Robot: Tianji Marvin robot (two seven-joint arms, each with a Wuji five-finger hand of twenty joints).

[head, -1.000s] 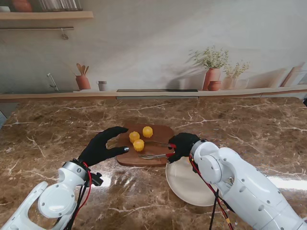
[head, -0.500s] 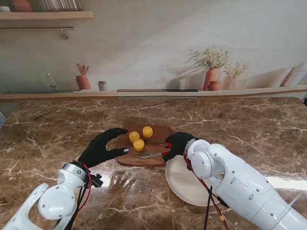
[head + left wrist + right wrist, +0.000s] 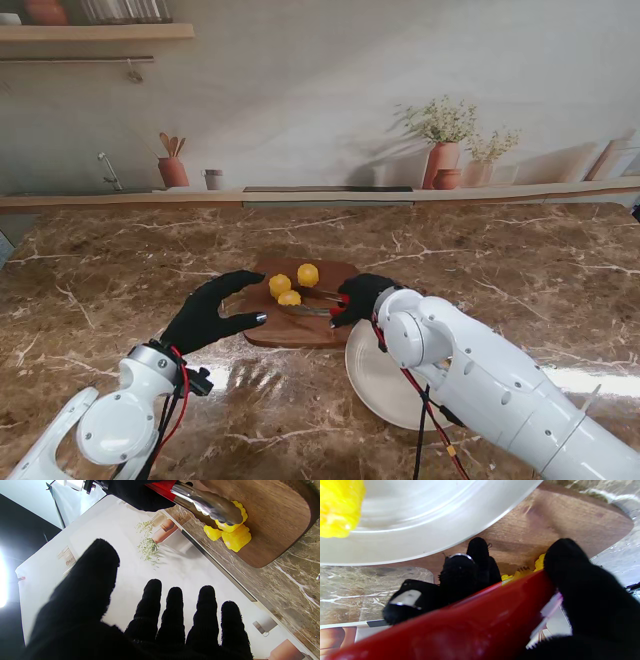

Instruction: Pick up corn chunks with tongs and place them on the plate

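Observation:
Three yellow corn chunks (image 3: 280, 285) (image 3: 308, 274) (image 3: 289, 298) lie on the wooden cutting board (image 3: 325, 328). My right hand (image 3: 358, 297) is shut on the red-handled tongs (image 3: 318, 302). The steel tips reach the nearest chunk (image 3: 231, 526), and one steel arm (image 3: 207, 505) lies across it. I cannot tell if the chunk is pinched. My left hand (image 3: 212, 310) hovers open at the board's left edge, fingers (image 3: 175, 612) spread. The white plate (image 3: 378, 385) sits nearer to me, to the right of the board. Another yellow chunk (image 3: 338, 507) shows on the plate (image 3: 425, 522) in the right wrist view.
Brown marble counter (image 3: 120, 270) all around. Along the back wall, a ledge with terracotta pots and plants (image 3: 445, 150) and a utensil pot (image 3: 172, 165). My right forearm (image 3: 480, 380) covers part of the plate.
My right hand has carried the tongs left and farther from me, bringing the tips from beside the nearest chunk onto it. The left hand has barely moved.

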